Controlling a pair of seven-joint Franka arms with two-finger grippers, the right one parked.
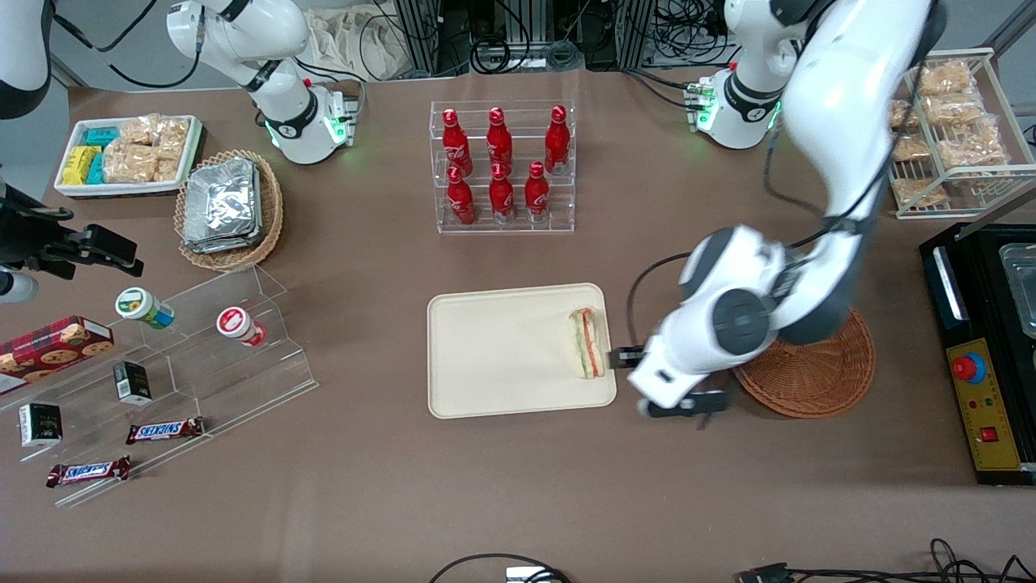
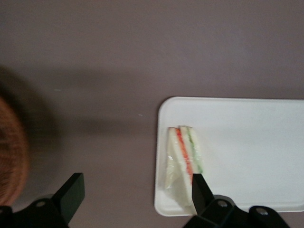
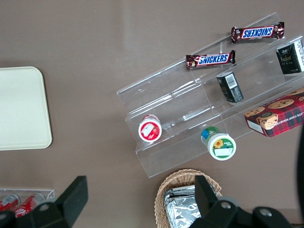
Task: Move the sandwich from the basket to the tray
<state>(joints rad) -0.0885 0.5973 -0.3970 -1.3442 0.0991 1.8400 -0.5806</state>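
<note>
Cream-beige rectangular plastic tray (image 1: 502, 356): carrying the triangular clear-wrapped sandwich (image 1: 586, 343) at its edge nearest the reddish-brown wicker basket (image 1: 817, 374).
Claw (image 2: 135, 192): spread, gripping nothing, hovering beside that edge.
Advice: lifting straight up avoids snagging the wrap.

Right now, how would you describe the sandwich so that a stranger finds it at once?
Find the large cream tray in the middle of the table. The sandwich lies on it, at the edge nearest the reddish-brown basket, with the open gripper beside it. Only it shows white bread with green and red stripes.
</note>
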